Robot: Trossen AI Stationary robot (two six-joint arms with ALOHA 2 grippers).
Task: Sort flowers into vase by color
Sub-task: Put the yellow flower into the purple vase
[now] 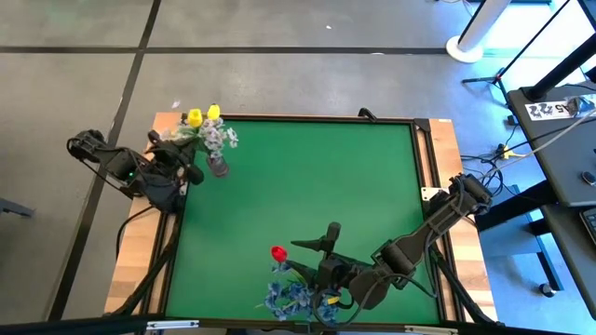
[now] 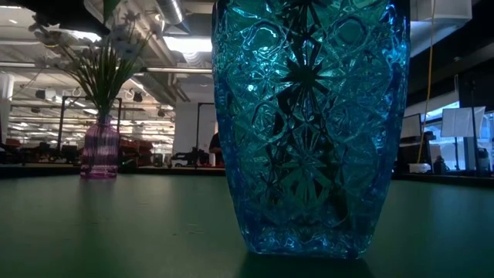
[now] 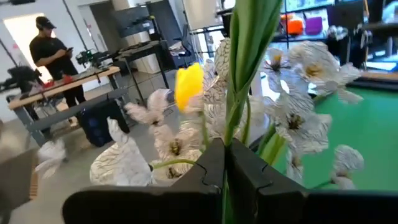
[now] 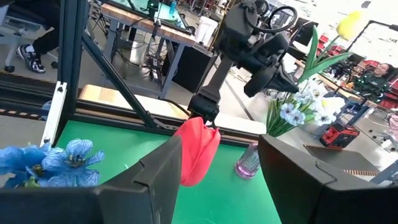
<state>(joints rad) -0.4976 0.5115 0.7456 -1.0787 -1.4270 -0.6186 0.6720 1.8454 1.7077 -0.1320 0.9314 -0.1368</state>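
left gripper (image 3: 225,163) clamped on a thin green stalk of a yellow tulip (image 1: 194,117), steadying it over the small pink glass vase (image 1: 217,167) at far left | right gripper (image 1: 307,246) open around red tulip (image 1: 277,252), near edge, beside bushy blue bunch (image 1: 287,296) in blue cut-glass vase (image 2: 309,123) | red seems already sorted

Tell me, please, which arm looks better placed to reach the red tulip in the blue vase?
The right arm, probably. Its gripper is already next to the red tulip, just above the blue bunch, while the left gripper is far off at the pink vase, shut on a green stem.
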